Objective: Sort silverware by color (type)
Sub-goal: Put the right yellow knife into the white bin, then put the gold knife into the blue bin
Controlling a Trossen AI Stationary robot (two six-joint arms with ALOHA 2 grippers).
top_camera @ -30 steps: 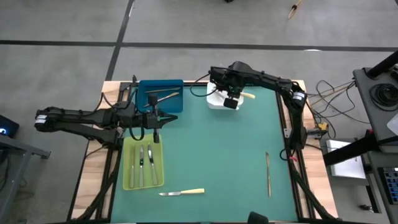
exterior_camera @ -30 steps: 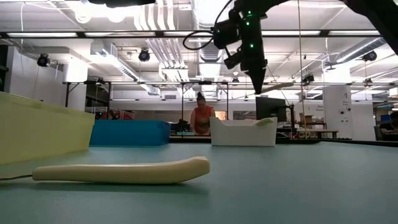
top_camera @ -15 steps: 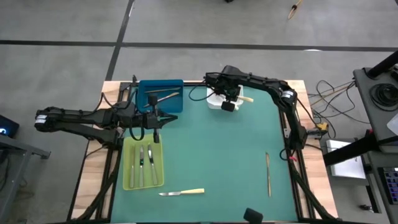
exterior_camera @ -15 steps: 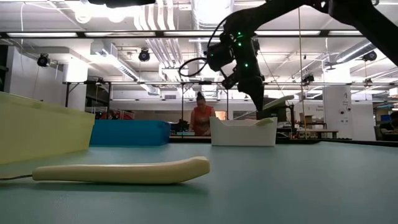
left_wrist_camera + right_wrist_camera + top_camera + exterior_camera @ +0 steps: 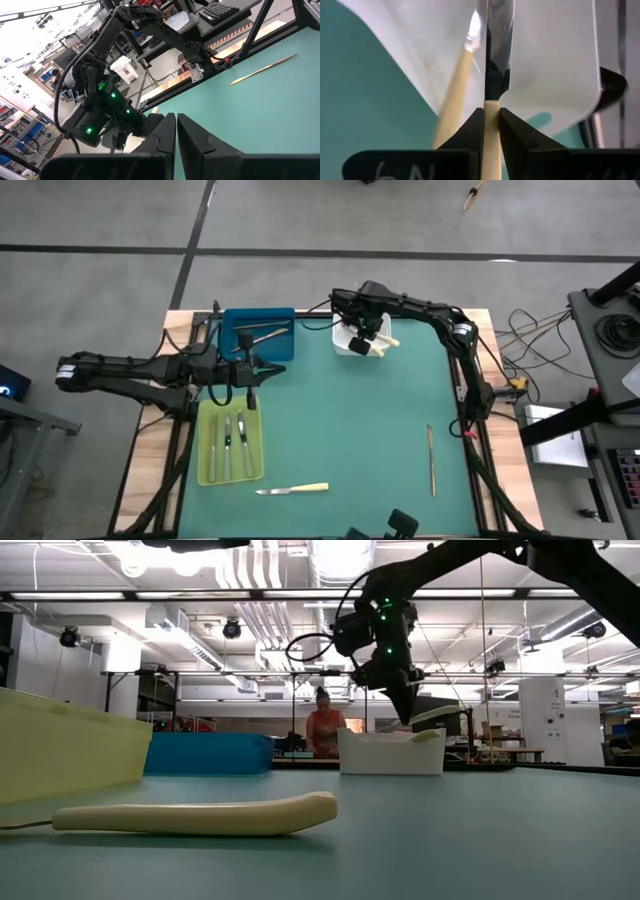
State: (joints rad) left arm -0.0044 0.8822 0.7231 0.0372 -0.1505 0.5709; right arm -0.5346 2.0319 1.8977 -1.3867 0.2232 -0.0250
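My right gripper (image 5: 366, 340) hangs over the white tray (image 5: 345, 343) at the table's far edge, shut on a knife with a pale yellow handle (image 5: 381, 344). In the right wrist view its blade (image 5: 499, 35) reaches over the white tray (image 5: 555, 60), where a second pale-handled knife (image 5: 454, 95) lies. My left gripper (image 5: 250, 376) waits shut between the blue tray (image 5: 232, 352) and the yellow-green tray (image 5: 205, 465). Another pale-handled knife (image 5: 292, 490) lies flat near the table's near edge. A slim utensil (image 5: 431, 461) lies flat at the right. My right gripper pinches the knife between its two fingers (image 5: 512, 127) on the pale handle, close to the blade (image 5: 491, 106). The fingers come from above, slanting down. The handle's free end (image 5: 440, 713) sticks out tilted upward beside the gripper, and the blade points down into the white tray.
Three grey utensils (image 5: 233, 435) lie in the yellow-green tray, and more (image 5: 262, 335) in the blue tray. The green mat's middle (image 5: 360, 430) holds nothing. A person (image 5: 324, 730) stands in the room beyond the table. Cables run along the table's right edge (image 5: 470, 395).
My right gripper has come down toward the white tray and shifted slightly toward the table's left, staying shut on the knife. The knife has turned: its handle, which pointed toward the right edge, now slants toward the near right.
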